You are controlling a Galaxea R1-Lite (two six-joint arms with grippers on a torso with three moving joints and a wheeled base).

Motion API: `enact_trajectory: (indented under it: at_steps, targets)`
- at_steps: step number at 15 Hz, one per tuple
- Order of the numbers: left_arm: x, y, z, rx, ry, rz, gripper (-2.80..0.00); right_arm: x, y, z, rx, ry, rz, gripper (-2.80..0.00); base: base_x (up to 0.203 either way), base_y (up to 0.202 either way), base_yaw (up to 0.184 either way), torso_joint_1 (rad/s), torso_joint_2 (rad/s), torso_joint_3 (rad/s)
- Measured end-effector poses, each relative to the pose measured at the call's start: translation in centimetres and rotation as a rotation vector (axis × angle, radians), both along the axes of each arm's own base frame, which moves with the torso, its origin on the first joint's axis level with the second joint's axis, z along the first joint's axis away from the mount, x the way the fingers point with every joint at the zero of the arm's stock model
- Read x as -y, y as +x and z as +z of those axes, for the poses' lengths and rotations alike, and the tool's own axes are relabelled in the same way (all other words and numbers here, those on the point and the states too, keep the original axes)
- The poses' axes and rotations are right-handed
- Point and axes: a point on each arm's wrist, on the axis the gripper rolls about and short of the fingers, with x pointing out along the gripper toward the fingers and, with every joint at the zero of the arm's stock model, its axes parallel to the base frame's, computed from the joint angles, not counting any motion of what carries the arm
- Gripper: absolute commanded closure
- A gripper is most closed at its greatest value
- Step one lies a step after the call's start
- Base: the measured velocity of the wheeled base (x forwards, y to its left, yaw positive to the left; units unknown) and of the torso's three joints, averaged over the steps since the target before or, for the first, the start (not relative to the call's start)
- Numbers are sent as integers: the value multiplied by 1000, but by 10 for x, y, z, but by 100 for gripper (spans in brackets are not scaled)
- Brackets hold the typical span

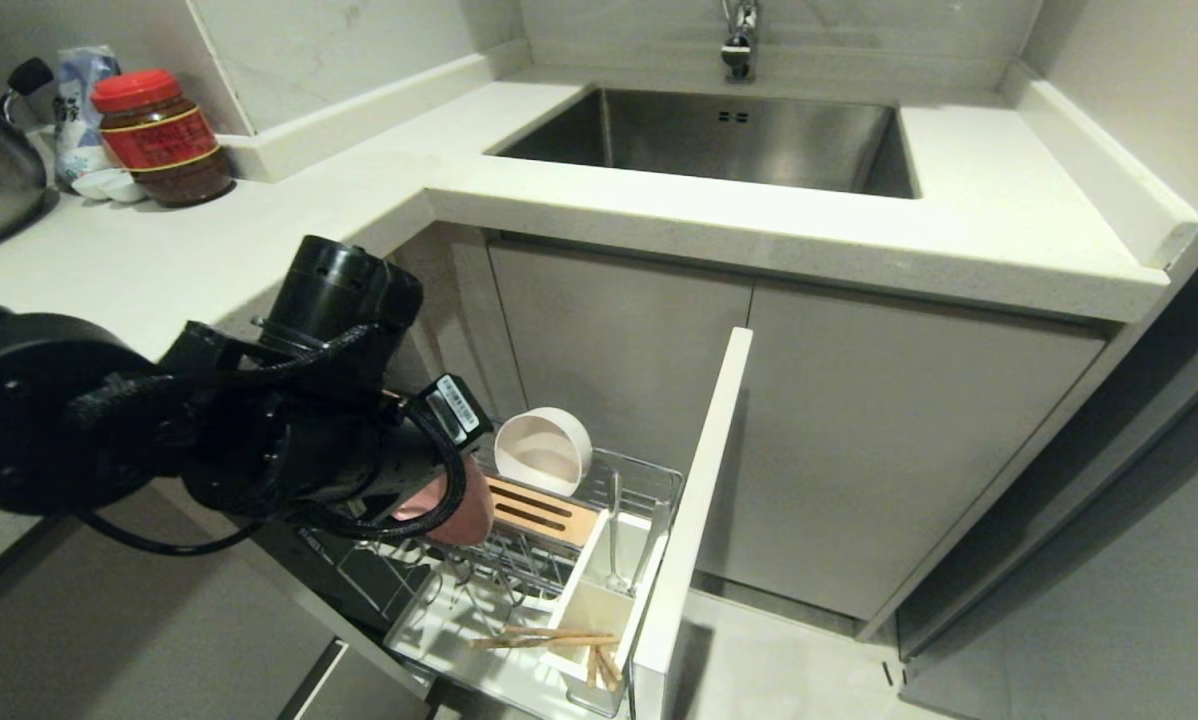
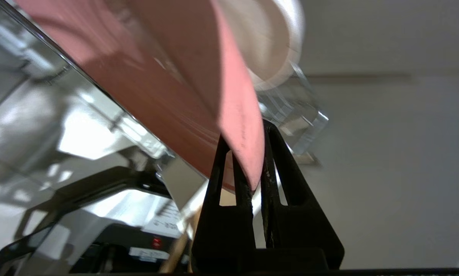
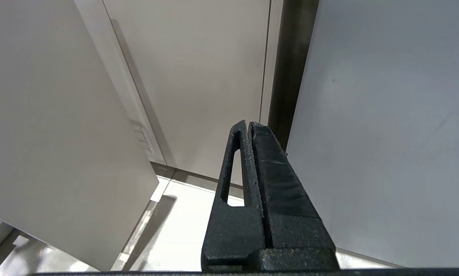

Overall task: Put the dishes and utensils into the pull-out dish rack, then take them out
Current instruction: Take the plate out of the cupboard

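chrome wire rack (image 1: 519, 560), wooden chopsticks (image 1: 544, 637)

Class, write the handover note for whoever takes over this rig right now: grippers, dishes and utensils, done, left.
Left gripper: shut on the pink plate's rim, over the pull-out dish rack.
Right gripper: shut, empty, parked near cabinet doors.
Cream bowl: on edge at the rack's back.
Chopsticks: one pair across the drip tray, another in the cutlery box near metal cutlery.
Left: cannot tell whether the plate is going in or out.

The pull-out dish rack (image 1: 649, 480) carries a cream bowl (image 1: 544, 452), chopsticks (image 1: 544, 637) and cutlery (image 1: 615, 540).
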Motion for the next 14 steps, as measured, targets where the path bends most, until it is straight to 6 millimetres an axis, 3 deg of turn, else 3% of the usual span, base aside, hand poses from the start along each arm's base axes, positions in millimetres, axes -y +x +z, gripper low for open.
enact_trajectory:
  at_steps: [6,14]
  targets:
    - [-4,-77,51,73,-41,-216,0,0,0,0,0,0,0,0,0,0,0,0,0,0]
    - [-73,-149,151,650,104,-432,0,0,0,0,0,0,0,0,0,0,0,0,0,0]
